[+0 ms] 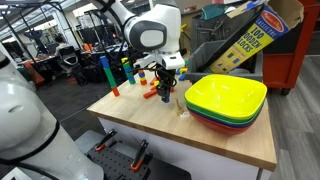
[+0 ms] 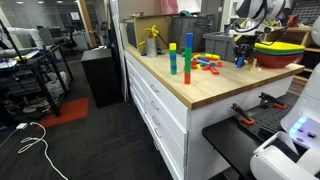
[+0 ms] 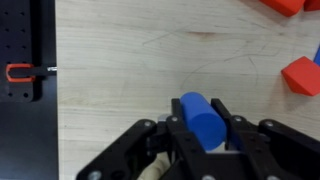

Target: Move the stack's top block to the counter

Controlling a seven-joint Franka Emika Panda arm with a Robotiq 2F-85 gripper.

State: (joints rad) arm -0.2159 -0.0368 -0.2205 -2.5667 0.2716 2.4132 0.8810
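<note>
In the wrist view my gripper (image 3: 203, 128) is shut on a blue cylinder block (image 3: 198, 108), held just above the light wooden counter (image 3: 130, 60). In both exterior views the gripper (image 1: 167, 88) (image 2: 243, 58) hangs low over the counter (image 1: 150, 125) (image 2: 215, 90), next to the bowls. A tall stack of blue and green blocks (image 1: 107, 72) (image 2: 187, 58) stands farther along the counter, apart from the gripper.
Stacked yellow, green and red bowls (image 1: 226, 100) (image 2: 281, 48) sit beside the gripper. Loose red blocks (image 3: 303, 76) (image 3: 283, 6) and other coloured blocks (image 1: 150, 97) (image 2: 207, 63) lie nearby. A shorter block stack (image 2: 172, 60) stands by the tall one. A red clamp (image 3: 20, 72) sits past the counter edge.
</note>
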